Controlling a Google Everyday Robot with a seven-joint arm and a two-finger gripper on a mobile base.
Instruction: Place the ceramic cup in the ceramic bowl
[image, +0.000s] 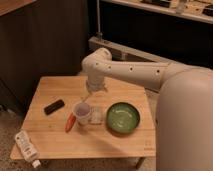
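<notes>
The robot's two-finger gripper (88, 99) hangs just above the small pale grey ceramic cup (82, 113); it is wide open and not holding the cup; the cup stands upright on the light wooden table (50, 85), just left of a flat pale rectangular block (96, 116), with the round green glazed ceramic bowl (123, 118) further right. I judge the grasp to be the step in hand; next comes a firm hold, a lift clear of the block, a carry rightward over the bowl. The white labelled bottle (26, 147) lies at the near left corner; its print is unreadable.
</notes>
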